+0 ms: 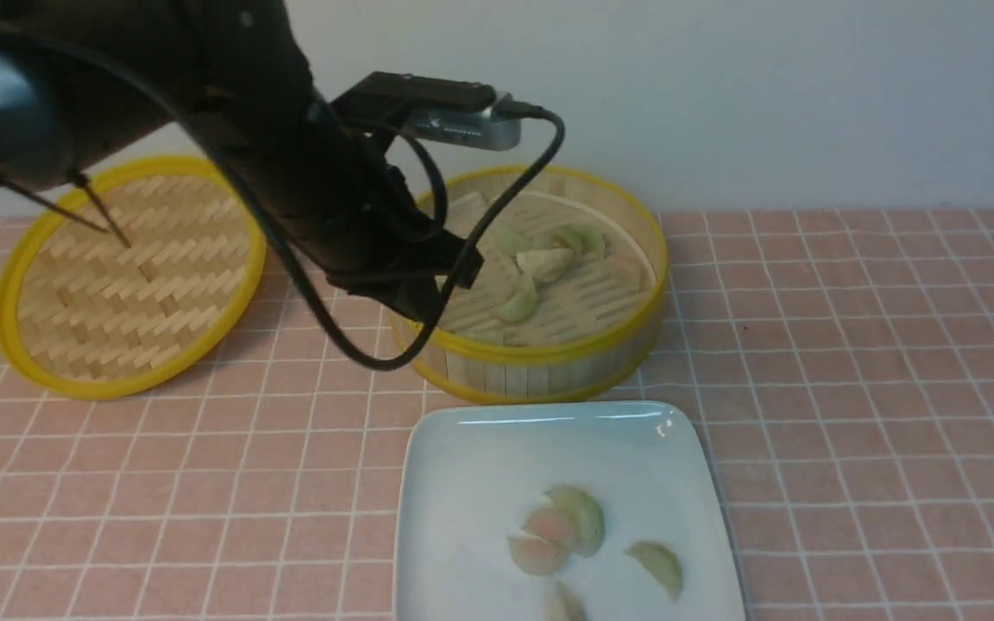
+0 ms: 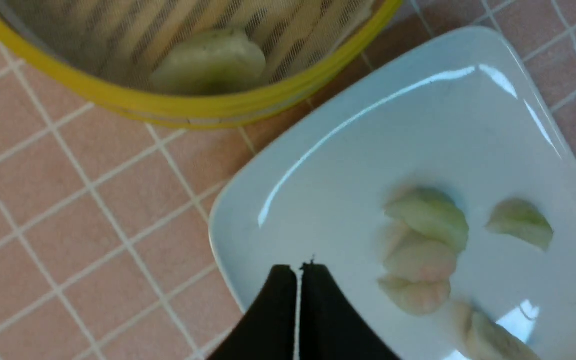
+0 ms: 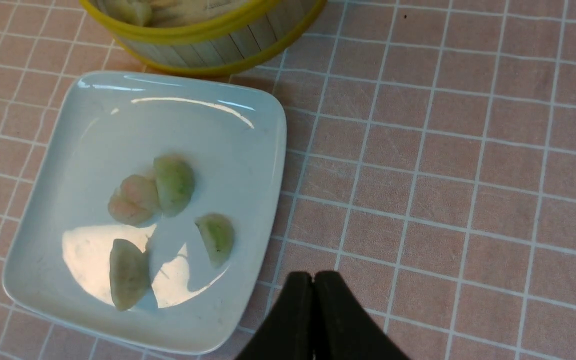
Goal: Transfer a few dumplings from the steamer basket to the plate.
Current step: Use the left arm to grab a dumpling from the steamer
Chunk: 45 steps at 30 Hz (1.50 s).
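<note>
1. Lid (image 1: 135, 319), on the table (image 1: 764, 345) at the far left. Probably set aside so the basket is open to reach into.
2. Left gripper (image 2: 299, 270): tips together, nothing between them. Its arm crosses in front of the basket's left side; the position probably suits reaching basket or plate alike.
3. Steamer basket (image 1: 540, 354), uncovered, right of the lid and just beyond the plate. Likely put there to make a short carry. Dumplings inside sit on the slatted floor, some bunched; the bunch may need a careful pick, one piece at a time.
4. Plate (image 1: 480, 474), flat on the table, on the near side of the basket. Placed, I judge, as an easy landing spot. Its dumplings lie on the glaze: a green one (image 3: 174, 185) against the pink pair, two others apart.
5. Right gripper (image 3: 313, 275): closed up, empty, well to the right of the basket. Perhaps parked there to leave the left arm room.
6. Counts, left to right: one lid, one left gripper, one basket, one plate, one right gripper.
7. Dumplings: at least six in the basket, exact number unclear, since the arm hides part and pieces overlap. Five on the plate: two pink, three green or pale. "A few" looks already met.
</note>
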{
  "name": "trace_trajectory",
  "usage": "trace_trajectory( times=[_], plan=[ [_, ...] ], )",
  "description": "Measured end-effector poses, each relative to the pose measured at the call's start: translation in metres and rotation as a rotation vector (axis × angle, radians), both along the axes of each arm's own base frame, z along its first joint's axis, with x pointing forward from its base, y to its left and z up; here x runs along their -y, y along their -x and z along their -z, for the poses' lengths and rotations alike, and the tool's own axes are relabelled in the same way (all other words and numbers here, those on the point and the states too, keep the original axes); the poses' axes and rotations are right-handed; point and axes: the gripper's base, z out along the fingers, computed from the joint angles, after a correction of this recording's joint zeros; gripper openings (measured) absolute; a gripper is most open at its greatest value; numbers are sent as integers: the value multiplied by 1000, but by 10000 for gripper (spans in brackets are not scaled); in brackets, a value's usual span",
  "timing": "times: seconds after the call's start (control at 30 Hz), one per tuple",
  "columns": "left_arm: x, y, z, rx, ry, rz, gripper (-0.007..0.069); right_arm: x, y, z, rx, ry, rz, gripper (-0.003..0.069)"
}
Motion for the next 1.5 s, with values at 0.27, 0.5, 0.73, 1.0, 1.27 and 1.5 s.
trace_trajectory(
  times=[0.27,0.5,0.73,1.0,1.27,1.5],
  plan=[
    [21,-55,44,56,-10,-12,227,-2,0,-1,0,-20,-3,-13],
    [36,-90,94,-7,-20,-46,470,-2,0,-1,0,-23,-3,-13],
    [41,-97,123,-88,-48,-38,473,-2,0,-1,0,-23,-3,-13],
    [40,-92,123,-149,-71,-26,435,-2,0,-1,0,-24,-3,-13],
    [40,-91,101,-176,-84,-4,435,-2,0,-1,0,-23,-3,-13],
    [43,-97,45,-41,-26,-6,435,-2,0,-1,0,-23,-3,-13]
  ],
)
